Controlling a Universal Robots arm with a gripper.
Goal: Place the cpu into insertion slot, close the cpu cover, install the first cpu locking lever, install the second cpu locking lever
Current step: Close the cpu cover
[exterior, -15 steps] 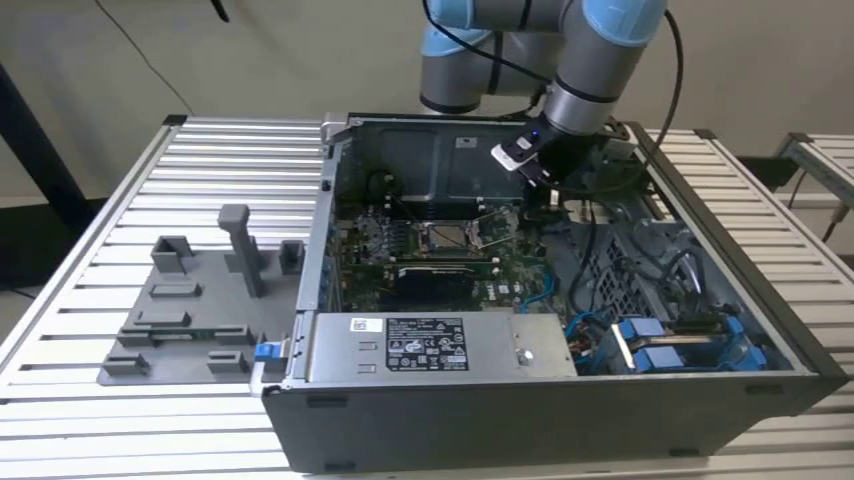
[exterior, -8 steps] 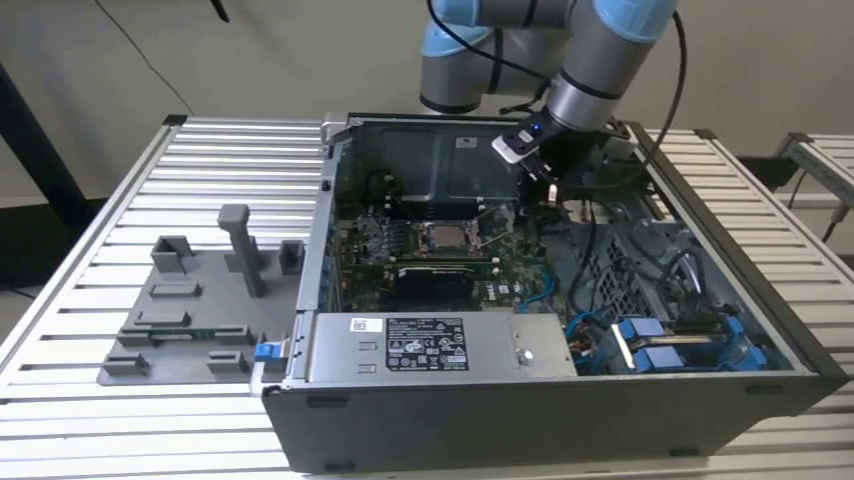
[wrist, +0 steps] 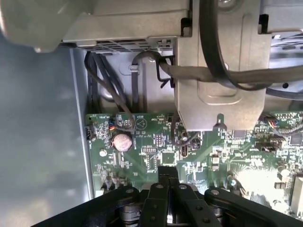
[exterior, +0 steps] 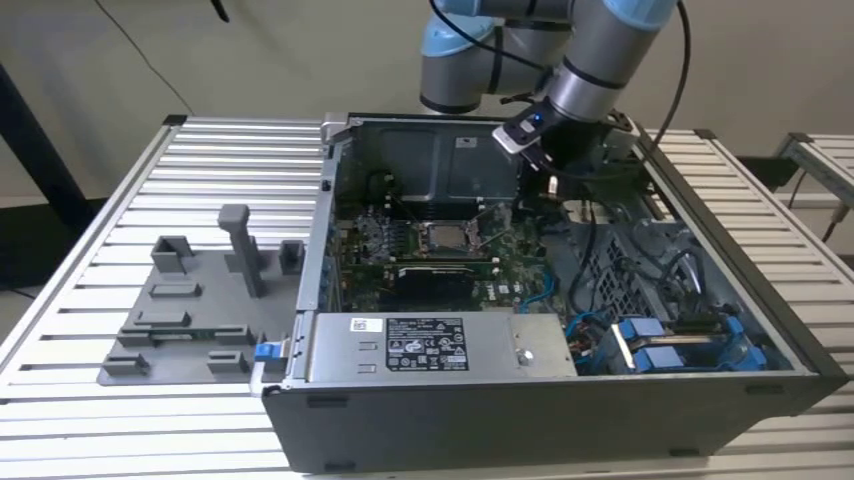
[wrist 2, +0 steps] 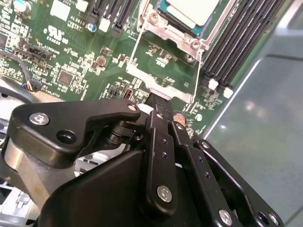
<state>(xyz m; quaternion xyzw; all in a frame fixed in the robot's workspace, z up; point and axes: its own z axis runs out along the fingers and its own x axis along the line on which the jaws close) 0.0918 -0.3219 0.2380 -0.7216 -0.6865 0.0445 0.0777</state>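
Working over the slatted desk (exterior: 107, 180), reaching down into the open computer case (exterior: 534, 410). Hovering low above the green motherboard (wrist 2: 85, 56), holding the pincer (wrist 2: 158, 101) with fingers pressed together. Facing, just beyond the pincer tips, the insertion slot (exterior: 418, 238), with the cpu cover (wrist 2: 165, 35) lying down over it and the cpu (wrist 2: 194, 9) sitting inside, silvery top up.

Arm (exterior: 587, 85): it was made of round silver-grey tubes with thick joints.
Joint caps (exterior: 447, 42): they were light blue and rounded.
Cable (exterior: 685, 60): it was black and thin, hanging beside the arm.
Gripper (wrist 2: 158, 103): it was matt black, built of flat link bars.
Screws (wrist 2: 164, 193): they were silver, with round heads, set in the links.
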